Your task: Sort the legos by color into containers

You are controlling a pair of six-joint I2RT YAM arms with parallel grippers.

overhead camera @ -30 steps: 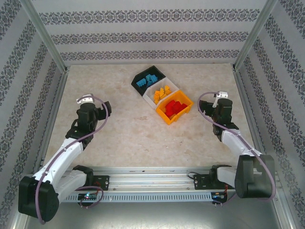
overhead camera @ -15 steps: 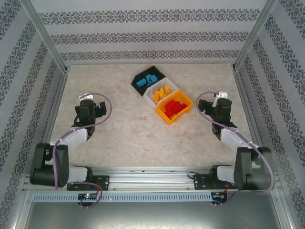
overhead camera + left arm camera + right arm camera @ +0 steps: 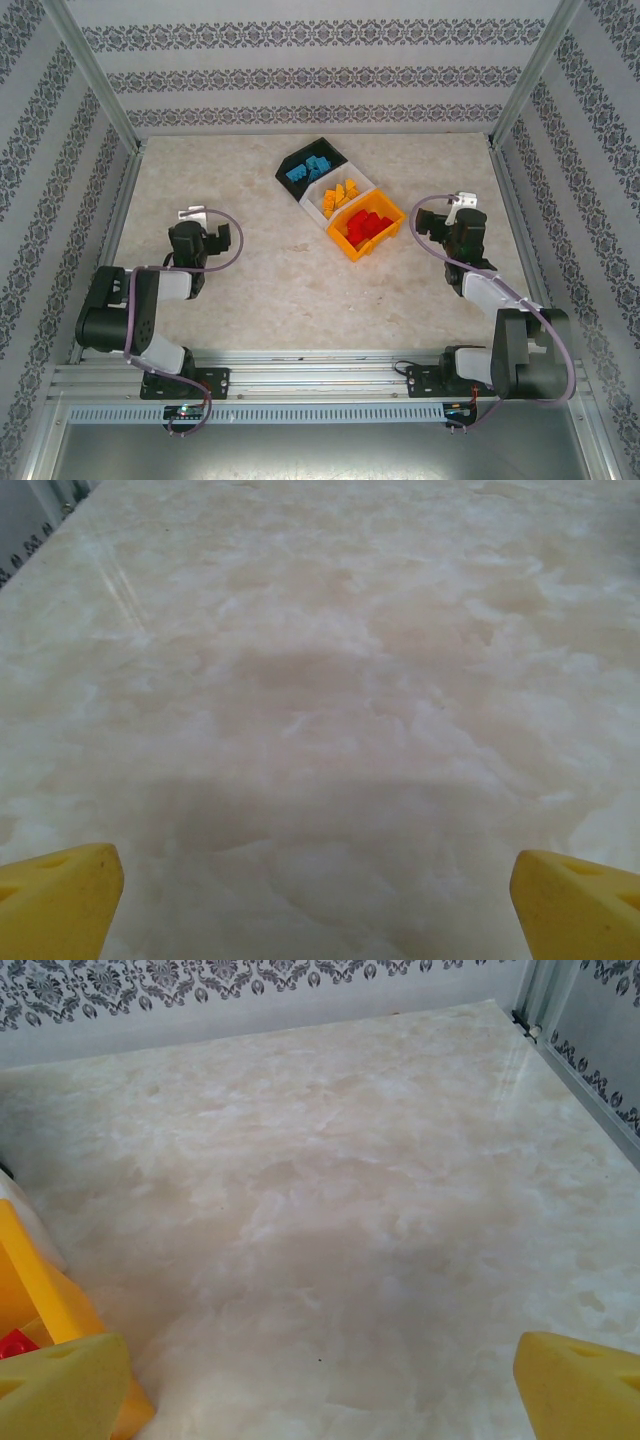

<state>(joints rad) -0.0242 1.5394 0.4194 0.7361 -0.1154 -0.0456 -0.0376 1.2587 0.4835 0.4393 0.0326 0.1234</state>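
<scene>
Three joined containers stand in a slanted row at the table's middle back. The black bin (image 3: 334,152) holds blue legos (image 3: 308,168), the white bin (image 3: 367,181) holds orange-yellow legos (image 3: 340,192), and the orange bin (image 3: 346,244) holds red legos (image 3: 368,224). My left gripper (image 3: 213,240) is open and empty low over bare table, well left of the bins; its yellow fingertips (image 3: 60,900) frame only marble. My right gripper (image 3: 429,222) is open and empty just right of the orange bin (image 3: 40,1295), where a red lego (image 3: 12,1344) peeks at the view's left edge.
Patterned walls with metal posts (image 3: 95,80) enclose the marble table (image 3: 280,290) on three sides. The arms' base rail (image 3: 320,375) runs along the near edge. A corner of the white bin (image 3: 18,1210) shows beyond the orange one.
My left arm has folded back toward its base, drawing its gripper nearer and slightly right. The right arm shifted only a little. Both grippers stayed open.
</scene>
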